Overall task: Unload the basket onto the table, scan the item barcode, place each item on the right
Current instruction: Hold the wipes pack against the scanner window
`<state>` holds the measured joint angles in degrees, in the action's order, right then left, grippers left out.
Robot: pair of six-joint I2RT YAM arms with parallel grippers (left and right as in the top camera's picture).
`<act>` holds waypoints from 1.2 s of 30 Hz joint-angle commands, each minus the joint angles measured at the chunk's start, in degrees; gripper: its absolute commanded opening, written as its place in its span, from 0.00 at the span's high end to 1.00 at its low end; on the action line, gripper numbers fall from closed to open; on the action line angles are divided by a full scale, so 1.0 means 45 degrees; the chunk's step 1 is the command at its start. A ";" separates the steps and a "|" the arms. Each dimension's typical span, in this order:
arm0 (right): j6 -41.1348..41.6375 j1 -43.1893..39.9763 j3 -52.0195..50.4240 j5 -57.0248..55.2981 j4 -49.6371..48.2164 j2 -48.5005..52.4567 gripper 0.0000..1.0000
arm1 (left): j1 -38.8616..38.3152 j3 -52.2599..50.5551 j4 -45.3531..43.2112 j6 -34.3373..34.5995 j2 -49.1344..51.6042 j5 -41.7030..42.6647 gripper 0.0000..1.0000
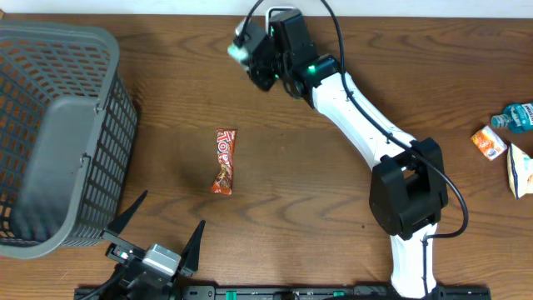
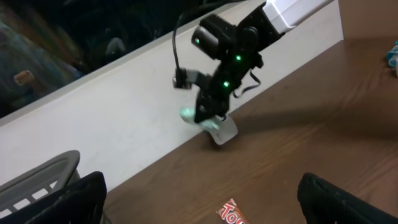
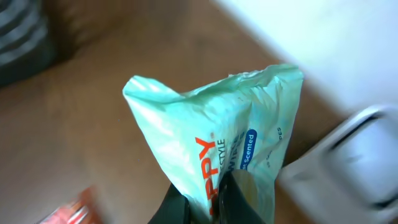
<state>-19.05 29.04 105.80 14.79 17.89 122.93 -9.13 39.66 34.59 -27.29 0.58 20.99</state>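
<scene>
Two arms: right gripper (image 3: 208,198) stretched far forward, tight on mint-green packet (image 3: 217,124); left gripper (image 1: 171,212) wide.

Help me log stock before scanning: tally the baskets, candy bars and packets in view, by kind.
Basket: 1, grey
Candy bar: 1, mid-table
Packets: 3, the mint-green packet in the right gripper, plus an orange packet and a pale packet at far right
Total: 5

There are two robot arms (image 1: 358,112) (image 1: 133,275), one table (image 1: 316,217), one grey basket (image 1: 50,142), one red candy bar (image 1: 224,161), one mint-green packet (image 3: 217,137), two small packets (image 1: 490,142) (image 1: 518,115) (image 1: 521,171) and a teal bottle by the right edge.
</scene>
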 commanded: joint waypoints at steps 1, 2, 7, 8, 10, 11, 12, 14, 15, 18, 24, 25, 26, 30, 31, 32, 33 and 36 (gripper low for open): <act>-0.0306 -0.0316 0.0058 -0.1515 -0.1350 0.0219 0.99 | -0.0049 -0.0029 -0.0029 -0.0126 -0.0092 -0.0015 0.02; -0.0335 -0.0374 0.0058 -0.1511 -0.1821 0.0330 0.99 | -0.0049 -0.0029 -0.0034 -0.0126 -0.0092 -0.0015 0.02; -0.0646 -0.0680 0.0063 -0.2302 -0.3891 0.1064 0.99 | -0.0049 -0.0029 -0.0029 -0.0126 -0.0092 -0.0019 0.02; -0.0801 -0.0738 0.0078 -0.2584 -0.4415 0.1273 0.99 | -0.0049 -0.0029 -0.0029 -0.0126 -0.0092 -0.0019 0.02; -0.1103 -0.0816 0.0291 -0.3240 -0.5260 0.1753 0.99 | -0.0049 -0.0029 -0.0029 -0.0126 -0.0092 -0.0019 0.02; -0.1234 -0.0860 0.0491 -0.3424 -0.5547 0.2059 0.99 | -0.0049 -0.0029 -0.0029 -0.0126 -0.0092 -0.0019 0.02; -0.1292 -0.0874 0.0622 -0.3483 -0.5625 0.2195 0.99 | -0.0049 -0.0029 -0.0029 -0.0126 -0.0092 -0.0019 0.02; -0.1409 -0.0947 0.1389 -0.3512 -0.5693 0.2905 0.99 | -0.0049 -0.0029 -0.0029 -0.0126 -0.0092 -0.0019 0.02; -0.1409 -0.0962 0.1851 -0.3521 -0.5697 0.3317 0.99 | -0.0049 -0.0029 -0.0029 -0.0126 -0.0092 -0.0019 0.02; -0.1399 -0.0967 0.3220 -0.3604 -0.5678 0.4410 0.99 | -0.0049 -0.0029 -0.0024 -0.0126 -0.0092 -0.0024 0.02; -0.1409 -0.0933 0.4920 -0.4643 -0.5134 0.5838 0.99 | -0.0049 -0.0029 -0.0024 -0.0126 -0.0092 -0.0019 0.02; -0.1409 -0.0947 0.4920 -0.4648 -0.5003 0.5843 0.99 | -0.0049 -0.0029 -0.0024 -0.0126 -0.0092 -0.0019 0.02; -0.1404 -0.0957 0.4920 -0.4643 -0.4804 0.5853 0.99 | -0.0049 -0.0029 -0.0024 -0.0126 -0.0092 -0.0019 0.02; -0.1467 -0.0903 0.4949 -0.5042 -0.4697 0.5853 0.99 | -0.0049 -0.0029 -0.0024 -0.0126 -0.0092 -0.0019 0.02; -0.1511 -0.0903 0.4974 -0.5153 -0.4668 0.5853 0.99 | -0.0049 -0.0029 -0.0024 -0.0126 -0.0092 -0.0019 0.02; -0.1525 -0.0908 0.4979 -0.5173 -0.4619 0.5853 0.99 | -0.0049 -0.0029 -0.0024 -0.0126 -0.0092 -0.0019 0.02; -0.1617 -0.0908 0.4979 -0.5149 -0.4512 0.5853 0.99 | -0.0049 -0.0029 -0.0024 -0.0126 -0.0092 -0.0019 0.02; -0.2239 -0.0952 0.4979 -0.5022 -0.4007 0.5858 0.99 | -0.0049 -0.0029 -0.0024 -0.0126 -0.0092 -0.0019 0.02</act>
<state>-26.04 24.77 126.54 -7.09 -1.28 148.68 -9.13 39.66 34.54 -27.29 0.58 21.02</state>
